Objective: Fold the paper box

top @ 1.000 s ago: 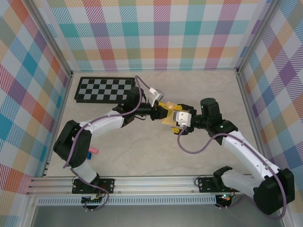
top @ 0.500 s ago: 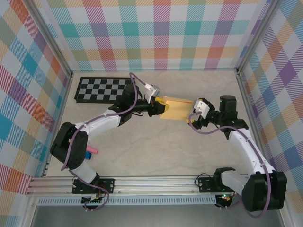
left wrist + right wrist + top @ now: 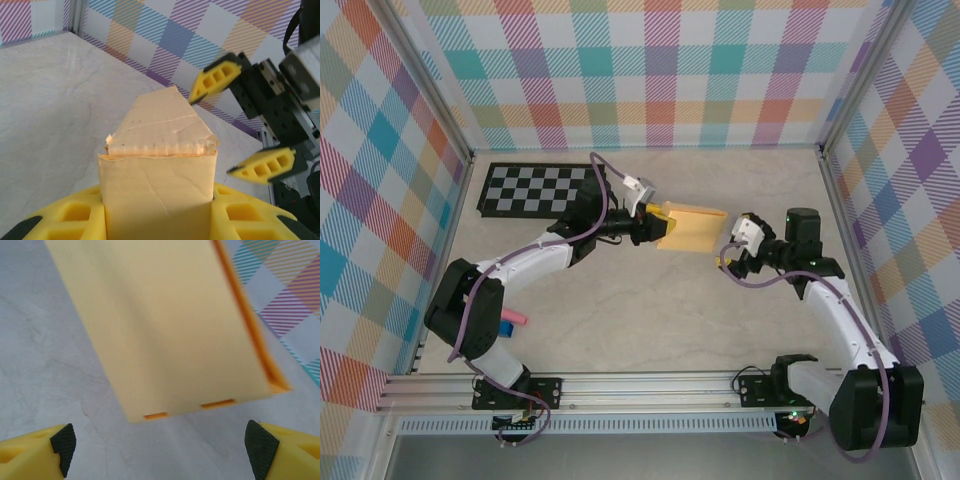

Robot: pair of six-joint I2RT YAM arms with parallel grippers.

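Counted one paper box (image 3: 692, 228), a flat yellow-orange pack, apparently held clear of the table (image 3: 650, 330) toward its far middle. Found it pinched at one end by the left pincer (image 3: 655, 228), closed partway onto the card across the box's flat faces. Noted the right pincer (image 3: 726, 245) gaping wide and empty, just off the box's free end and not touching it. From the right wrist, saw that free end with two small slots, above and between the spread fingertips (image 3: 62, 442). Judged the box light and thin: stiff enough along its folded edges to stand out unsupported, yet easy to dent, crease or spring open under a hard squeeze, and likely a little slick on its smooth faces. Judged the best hold to be flat across the two broad faces near a folded edge, not on the loose flap or the open lip. Also counted one checkerboard panel (image 3: 535, 190) at the far left, two small pieces (image 3: 515, 320) near the left arm, one pink and one blue, and two pincers in all.
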